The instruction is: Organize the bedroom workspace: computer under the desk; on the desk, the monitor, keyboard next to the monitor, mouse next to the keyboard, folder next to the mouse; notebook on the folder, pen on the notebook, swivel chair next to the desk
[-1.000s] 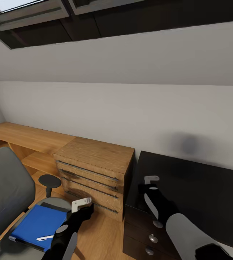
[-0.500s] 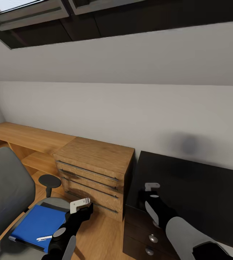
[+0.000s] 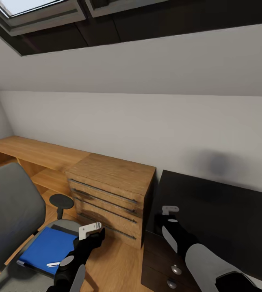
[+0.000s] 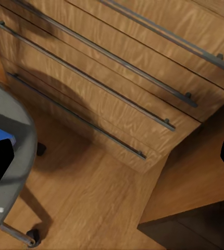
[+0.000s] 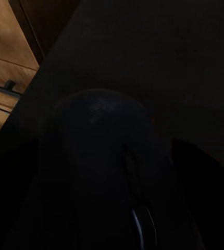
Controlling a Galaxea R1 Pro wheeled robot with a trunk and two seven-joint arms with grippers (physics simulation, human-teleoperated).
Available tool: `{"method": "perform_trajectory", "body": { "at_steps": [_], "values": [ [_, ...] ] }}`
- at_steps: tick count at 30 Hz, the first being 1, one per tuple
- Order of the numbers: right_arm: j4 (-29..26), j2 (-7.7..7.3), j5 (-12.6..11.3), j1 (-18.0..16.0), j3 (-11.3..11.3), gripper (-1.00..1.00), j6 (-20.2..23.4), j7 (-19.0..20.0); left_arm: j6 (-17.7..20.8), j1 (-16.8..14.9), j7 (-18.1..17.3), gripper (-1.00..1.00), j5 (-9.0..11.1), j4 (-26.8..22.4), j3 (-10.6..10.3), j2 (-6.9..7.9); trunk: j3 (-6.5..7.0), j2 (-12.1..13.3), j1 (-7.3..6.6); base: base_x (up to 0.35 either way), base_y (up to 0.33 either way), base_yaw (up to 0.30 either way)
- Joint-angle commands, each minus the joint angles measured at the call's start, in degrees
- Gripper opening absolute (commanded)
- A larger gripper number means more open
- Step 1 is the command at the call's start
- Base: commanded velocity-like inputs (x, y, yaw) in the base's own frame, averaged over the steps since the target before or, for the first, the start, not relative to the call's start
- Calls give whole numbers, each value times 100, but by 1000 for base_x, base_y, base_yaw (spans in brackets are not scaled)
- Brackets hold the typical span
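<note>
Chair (image 3: 9, 211) holds one blue folder (image 3: 45, 248) — one white pen (image 3: 53, 264) on it.

We see a matt grey padded swivel chair (image 3: 7, 211), smooth blue folder (image 3: 45, 249), and black desk (image 3: 220, 215) with a faint sheen. Chest of drawers (image 3: 110, 190) and floor (image 4: 91, 192): grained light wood; its handles look like dark metal bars.

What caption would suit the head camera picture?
Blue folder with white pen on the swivel chair, beside a wooden chest of drawers and black desk.
</note>
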Motion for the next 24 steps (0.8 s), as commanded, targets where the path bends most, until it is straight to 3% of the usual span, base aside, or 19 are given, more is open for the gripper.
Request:
{"method": "perform_trajectory", "body": {
  "at_steps": [1,24],
  "values": [
    [-7,-1,-52,-3,53,-100,28,-39,20,-2,51,100,60,-6,-8,4,-6,-4,0,0,0,9],
    [-35,21,-28,6,68,-100,18,238,20,-2,51,100,55,-6,-11,9,-6,-4,0,0,0,1]
  ]
}}
